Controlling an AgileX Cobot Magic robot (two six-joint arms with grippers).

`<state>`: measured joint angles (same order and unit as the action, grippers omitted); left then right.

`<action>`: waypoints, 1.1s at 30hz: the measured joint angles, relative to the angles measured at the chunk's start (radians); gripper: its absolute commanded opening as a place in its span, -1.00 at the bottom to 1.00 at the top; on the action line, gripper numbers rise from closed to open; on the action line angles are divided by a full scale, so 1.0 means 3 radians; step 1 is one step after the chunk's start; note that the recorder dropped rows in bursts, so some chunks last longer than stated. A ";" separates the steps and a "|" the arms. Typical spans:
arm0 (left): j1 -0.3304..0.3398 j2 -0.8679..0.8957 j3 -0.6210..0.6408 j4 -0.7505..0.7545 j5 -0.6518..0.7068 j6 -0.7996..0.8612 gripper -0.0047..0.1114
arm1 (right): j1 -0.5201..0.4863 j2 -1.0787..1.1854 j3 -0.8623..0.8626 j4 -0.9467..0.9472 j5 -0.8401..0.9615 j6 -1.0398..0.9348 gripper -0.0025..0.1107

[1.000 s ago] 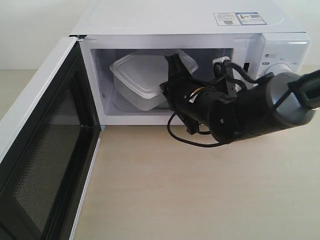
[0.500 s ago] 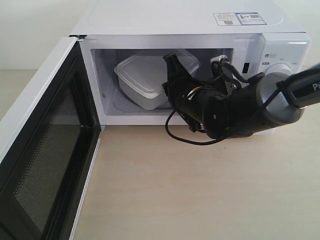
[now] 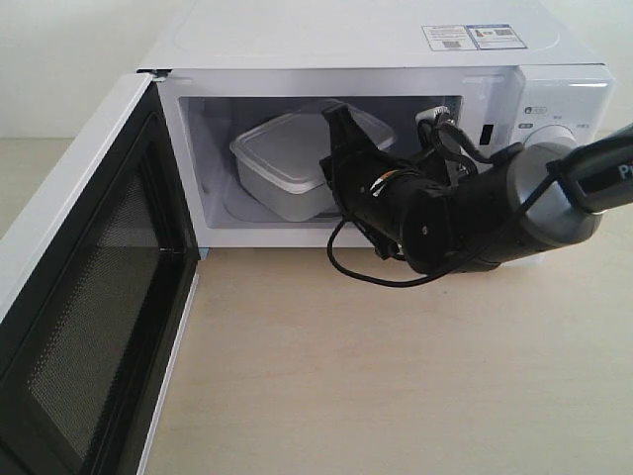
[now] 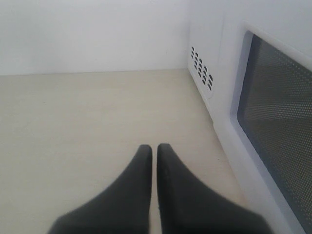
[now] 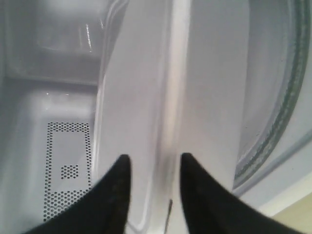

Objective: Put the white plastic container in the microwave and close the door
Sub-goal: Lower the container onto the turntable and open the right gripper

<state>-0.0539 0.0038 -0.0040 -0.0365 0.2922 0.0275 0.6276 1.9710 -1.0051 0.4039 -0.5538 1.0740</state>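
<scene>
The right hand [image 5: 153,165] reaches into the microwave [image 3: 356,40], its two fingers astride the rim of the container [image 3: 282,158]. The container lies just ahead of the hand on the glass tray [image 5: 273,122]. The door [image 3: 89,277] stands wide open, well off to that hand's left, and the left hand [image 4: 153,151], fingers pressed together, hangs over the counter [image 4: 73,112] with the door's outer face close beside it.

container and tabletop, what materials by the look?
Container: likely plastic, milky white, semi-gloss, with soft highlights on the lid and rounded moulded corners. Tabletop: pale wood-look surface, matte, faint grain; laminate or real wood can't be told.
</scene>
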 measured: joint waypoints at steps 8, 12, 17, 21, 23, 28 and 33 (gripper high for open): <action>0.0000 0.0000 0.0000 0.0000 0.0000 0.0000 -0.84 | 0.0000 0.0000 0.0000 -0.0035 0.0006 0.0000 -0.01; 0.0000 0.0000 0.0000 0.0000 0.0000 0.0000 -0.84 | 0.0000 -0.0025 0.0000 -0.0142 0.0223 0.0000 -0.01; 0.0000 0.0000 0.0000 0.0000 0.0000 0.0000 -0.84 | 0.0000 -0.0205 0.0017 -0.0179 0.0748 -0.0062 -0.01; 0.0000 0.0000 0.0000 0.0000 0.0000 0.0000 -0.84 | 0.0000 -0.0430 0.0113 -0.0186 0.0898 -0.0344 -0.01; 0.0000 0.0000 0.0000 0.0000 0.0000 0.0000 -0.84 | 0.0000 -0.0534 0.0147 -0.0201 0.0989 -0.0573 -0.01; 0.0000 0.0000 0.0000 0.0000 0.0000 0.0000 -0.84 | 0.0000 -0.0688 0.0167 -0.0280 0.1369 -0.1322 -0.10; 0.0000 0.0000 0.0000 0.0000 0.0000 0.0000 -0.84 | 0.0000 -0.0650 0.0169 -0.0316 0.1697 -0.2021 -0.95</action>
<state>-0.0539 0.0038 -0.0040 -0.0365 0.2922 0.0275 0.6276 1.7761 -0.9546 0.3092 -0.0448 0.4677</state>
